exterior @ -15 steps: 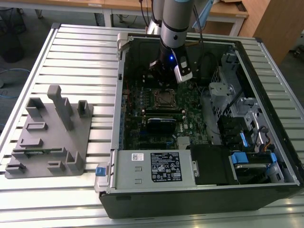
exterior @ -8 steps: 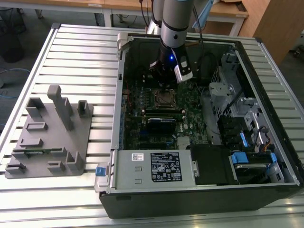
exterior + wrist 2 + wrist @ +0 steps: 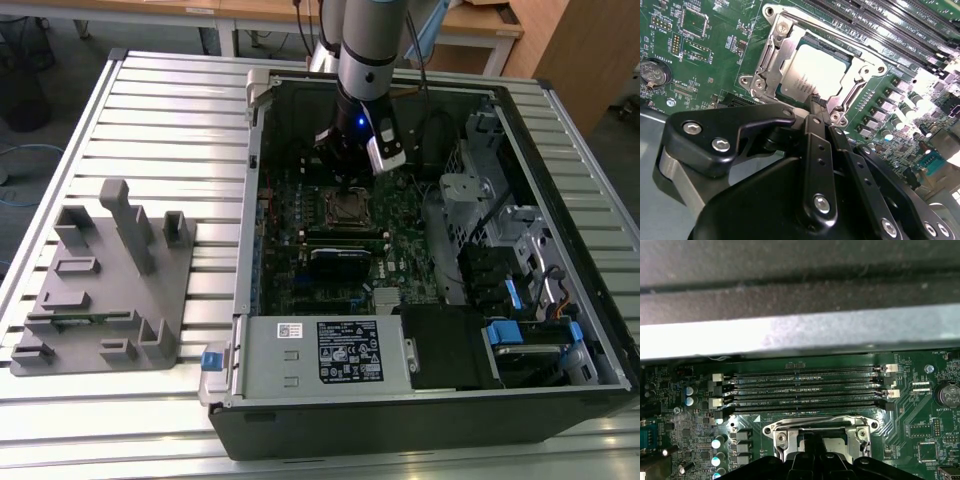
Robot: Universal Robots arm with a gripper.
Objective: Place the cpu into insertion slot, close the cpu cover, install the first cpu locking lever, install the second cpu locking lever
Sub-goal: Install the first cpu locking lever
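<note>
The cpu [image 3: 812,75], pale silver and square, lies flat in the insertion slot [image 3: 811,41]; the cpu cover [image 3: 777,62] is down around it, framing its top on the green board

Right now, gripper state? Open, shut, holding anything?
Gripper: shut, fingertips together at the edge of the cpu cover, holding nothing that can be seen. The cpu sits in the socket under the cover.
</note>
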